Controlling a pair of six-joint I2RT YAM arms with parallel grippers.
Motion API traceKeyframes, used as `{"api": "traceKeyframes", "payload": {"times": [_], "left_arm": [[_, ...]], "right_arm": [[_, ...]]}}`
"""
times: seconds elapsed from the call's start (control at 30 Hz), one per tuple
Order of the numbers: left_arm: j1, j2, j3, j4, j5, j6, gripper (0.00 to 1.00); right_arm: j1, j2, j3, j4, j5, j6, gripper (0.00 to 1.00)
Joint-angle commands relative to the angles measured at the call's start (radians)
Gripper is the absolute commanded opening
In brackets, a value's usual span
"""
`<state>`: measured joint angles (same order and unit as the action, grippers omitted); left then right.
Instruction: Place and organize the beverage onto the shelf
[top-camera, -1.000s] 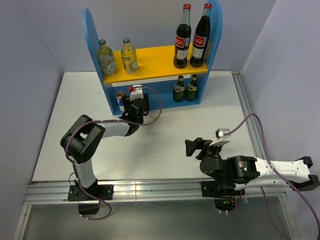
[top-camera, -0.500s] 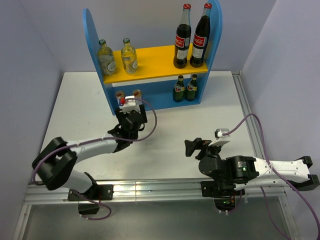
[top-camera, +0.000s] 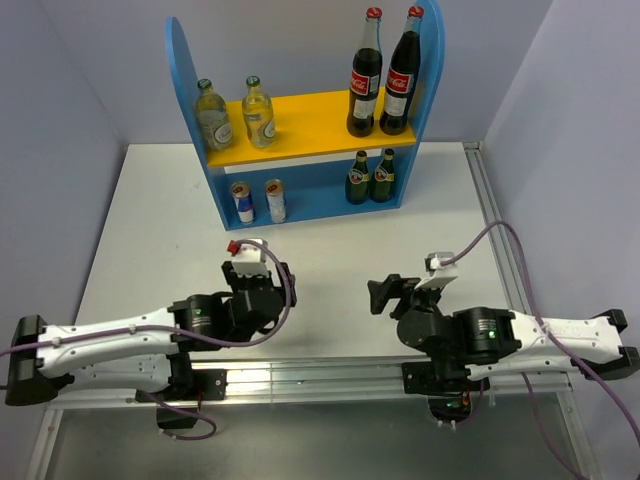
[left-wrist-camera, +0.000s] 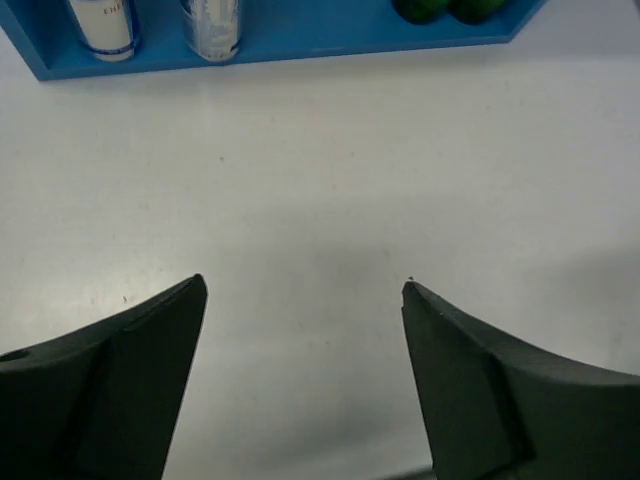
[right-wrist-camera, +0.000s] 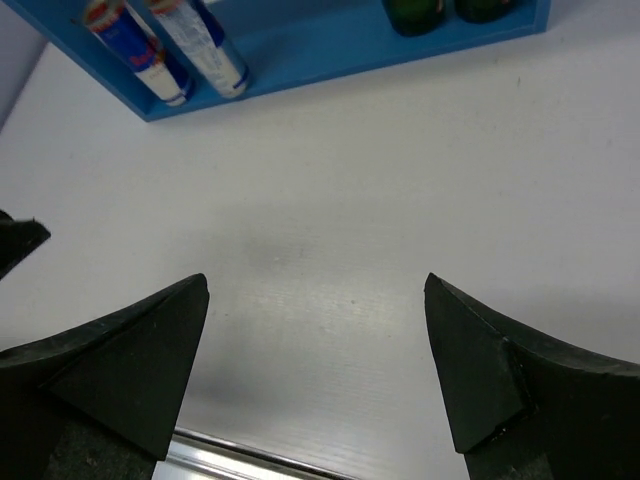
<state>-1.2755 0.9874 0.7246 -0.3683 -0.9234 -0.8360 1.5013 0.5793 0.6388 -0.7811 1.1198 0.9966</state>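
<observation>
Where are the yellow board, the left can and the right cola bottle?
yellow board (top-camera: 310, 113), top view, bare middle of its top.
left can (top-camera: 243, 203), top view, its blue and silver side.
right cola bottle (top-camera: 401, 84), top view, its red label.

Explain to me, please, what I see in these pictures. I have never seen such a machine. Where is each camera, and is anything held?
This is a robot with two arms fixed at the near edge of a white table. The wide picture comes from a camera above and behind the arms. The other two come from small cameras on the wrists; the dark wedges at the bottom are each gripper's own fingers. The left gripper and the right gripper are both open and hold nothing. At the far side stands a blue shelf with a yellow upper board. On the board: two clear bottles at the left, two tall cola bottles at the right. Below: two cans at the left, two small dark green bottles at the right.
</observation>
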Motion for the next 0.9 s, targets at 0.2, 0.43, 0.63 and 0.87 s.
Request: {"api": "traceKeyframes", "payload": {"times": [0.2, 0.43, 0.63, 0.87], "left_arm": [[-0.238, -0.043, 0.539, -0.722, -0.137, -0.324, 0.99], [-0.275, 0.037, 0.788, -0.761, -0.261, -0.161, 0.99], [-0.275, 0.001, 0.796, -0.695, -0.350, -0.096, 0.99], [-0.275, -0.173, 0.676, -0.449, -0.333, 0.086, 0.99]], "right_arm": [[0.019, 0.033, 0.468, -0.153, 0.012, -0.176, 1.00], [0.019, 0.074, 0.708, -0.147, 0.107, -0.404, 1.00], [0.019, 0.056, 0.753, -0.129, 0.166, -0.486, 1.00], [0.017, 0.022, 0.722, -0.077, 0.186, -0.541, 1.00]]}}
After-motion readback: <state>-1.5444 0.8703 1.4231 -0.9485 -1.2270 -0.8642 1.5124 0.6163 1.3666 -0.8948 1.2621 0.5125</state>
